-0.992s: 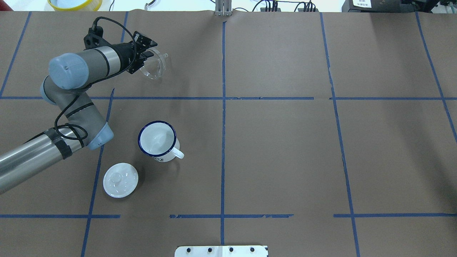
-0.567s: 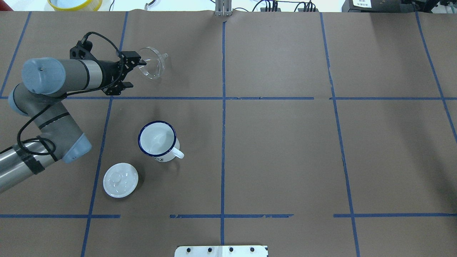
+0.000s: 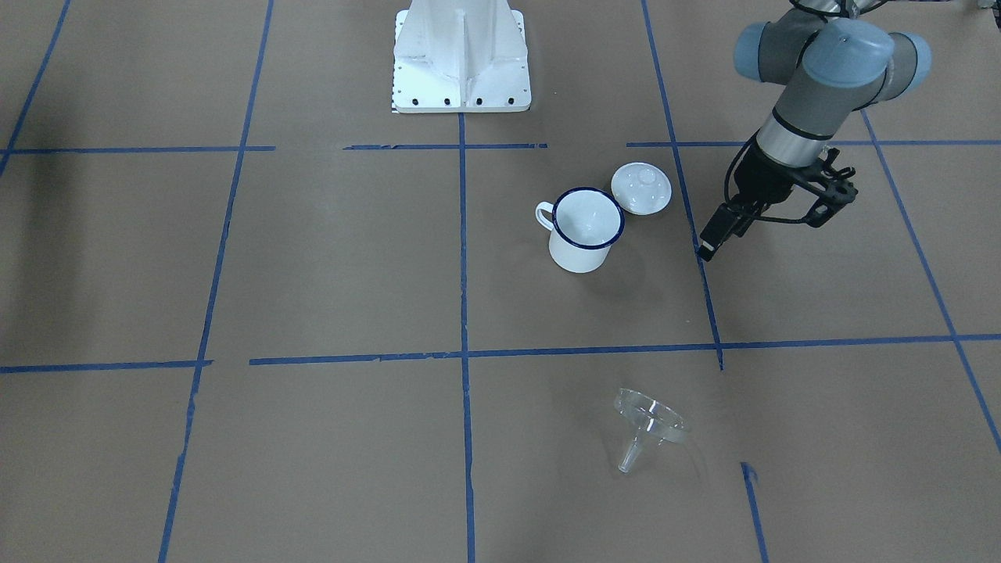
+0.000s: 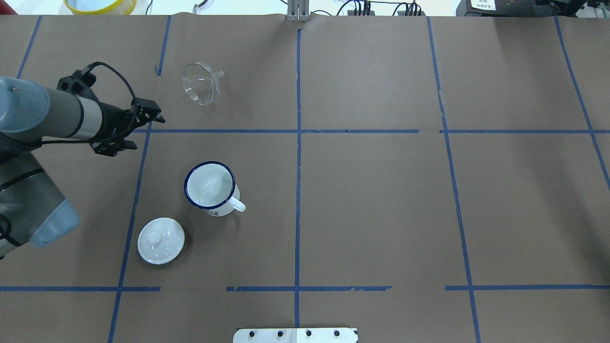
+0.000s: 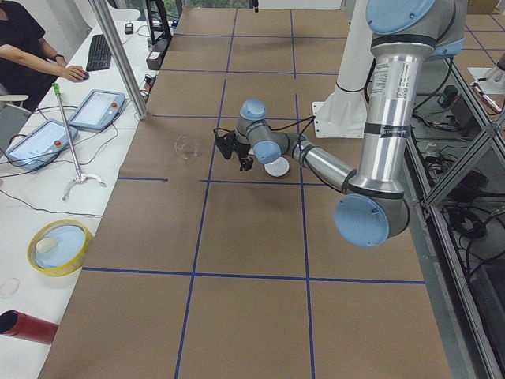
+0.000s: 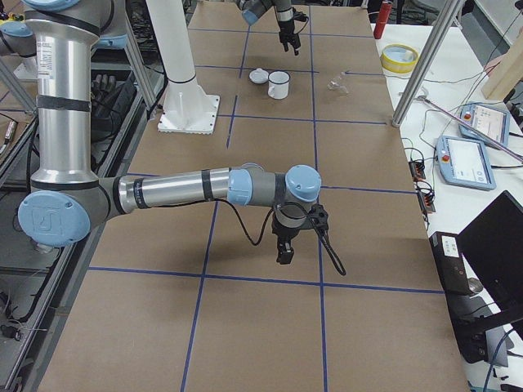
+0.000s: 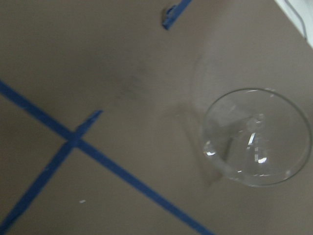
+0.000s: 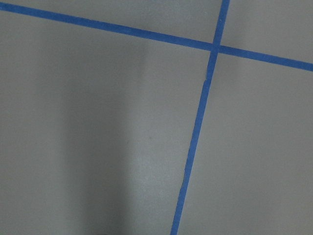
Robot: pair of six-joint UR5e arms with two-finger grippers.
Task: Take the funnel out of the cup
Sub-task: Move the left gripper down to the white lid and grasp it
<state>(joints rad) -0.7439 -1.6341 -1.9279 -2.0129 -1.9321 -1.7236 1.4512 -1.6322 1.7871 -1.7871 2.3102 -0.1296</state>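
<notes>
The funnel (image 4: 201, 88) lies on its side on the bench (image 4: 381, 190) near the far edge, left of centre, well apart from the upright cup (image 4: 210, 186), spout pointing toward the far right corner. The left gripper (image 4: 145, 131), jaws apart and empty, hangs between funnel and left edge and is the nearer one; the right gripper (image 6: 284, 249) is open and empty too.

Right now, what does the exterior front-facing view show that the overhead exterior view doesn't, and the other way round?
Only front-facing: most of the robot's white pedestal column. Only overhead: the yellow-rimmed dish and cables past the table. Both: the funnel lying on the table, the empty cup, the white lid beside it, and the left gripper, jaws apart, holding nothing.
</notes>
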